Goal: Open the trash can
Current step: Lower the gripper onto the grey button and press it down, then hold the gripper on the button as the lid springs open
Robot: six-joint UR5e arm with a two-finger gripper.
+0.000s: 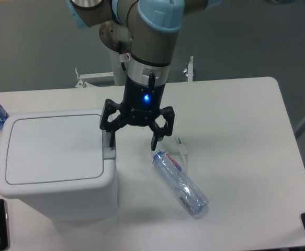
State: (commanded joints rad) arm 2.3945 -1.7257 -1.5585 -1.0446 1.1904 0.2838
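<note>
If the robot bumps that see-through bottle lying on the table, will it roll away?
Probably yes. The clear bottle lies on its side on the smooth white table, and its round body would likely roll sideways. It looks empty, so it is probably light and easy to shove. Its thin plastic may dent if the gripper squeezed it hard.

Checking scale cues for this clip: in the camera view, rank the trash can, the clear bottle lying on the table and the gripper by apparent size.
1. trash can, clearly largest.
2 and 3. gripper and clear bottle look alike in extent; the gripper sits higher, nearer the camera, so I won't rank them.
</note>
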